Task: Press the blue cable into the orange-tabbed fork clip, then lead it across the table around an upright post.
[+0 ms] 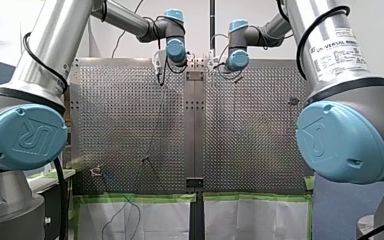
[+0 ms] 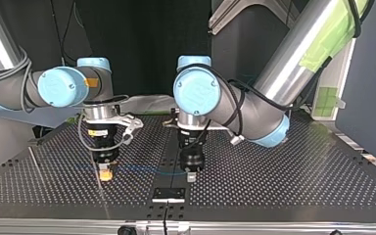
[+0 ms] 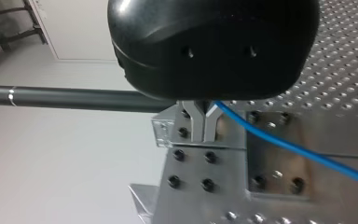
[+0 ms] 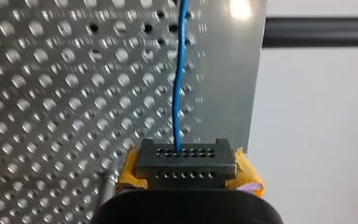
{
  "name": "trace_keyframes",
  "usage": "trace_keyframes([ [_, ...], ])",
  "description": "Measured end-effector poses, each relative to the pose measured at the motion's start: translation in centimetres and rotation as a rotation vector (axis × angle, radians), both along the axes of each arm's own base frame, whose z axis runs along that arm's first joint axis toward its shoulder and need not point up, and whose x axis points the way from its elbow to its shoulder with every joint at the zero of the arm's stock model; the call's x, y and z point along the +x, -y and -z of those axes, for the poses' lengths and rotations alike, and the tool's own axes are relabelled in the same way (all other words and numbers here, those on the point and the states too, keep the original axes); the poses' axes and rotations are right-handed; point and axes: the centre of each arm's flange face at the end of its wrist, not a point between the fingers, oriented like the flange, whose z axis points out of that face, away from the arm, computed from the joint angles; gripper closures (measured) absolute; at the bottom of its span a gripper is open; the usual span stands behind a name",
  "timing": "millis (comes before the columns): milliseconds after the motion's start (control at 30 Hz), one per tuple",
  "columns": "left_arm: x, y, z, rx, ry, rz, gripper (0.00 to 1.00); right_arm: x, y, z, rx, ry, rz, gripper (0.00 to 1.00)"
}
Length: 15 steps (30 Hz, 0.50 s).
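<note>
The blue cable runs low over the perforated table between my two grippers. My left gripper, black with metal fingers, is shut on the cable, which trails off beside it over a bolted plate. My right gripper with yellow pads is shut on the cable, which runs straight ahead of it. In the top view my left gripper is at the middle and my right gripper to its left. From the front view, the cable drops toward a small clip near the table's near edge.
A dark rod crosses just beyond the table's far edge in the left wrist view. A black plate sits on the centre seam below my left gripper. A small dark fixture stands at the front view's right. A thin rod shows at the top view's bottom centre.
</note>
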Motion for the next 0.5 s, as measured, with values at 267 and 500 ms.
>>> trace_keyframes([
  [267, -0.1, 1.0, -1.6, -0.005, 0.015, 0.037, 1.00, -1.7, 0.5, -2.1, -0.019, 0.014, 0.025, 1.00],
  [500, -0.4, 4.0, -0.5, 0.032, -0.030, 0.081, 1.00, -2.7, 0.8, -2.7, -0.013, 0.021, 0.039, 1.00],
])
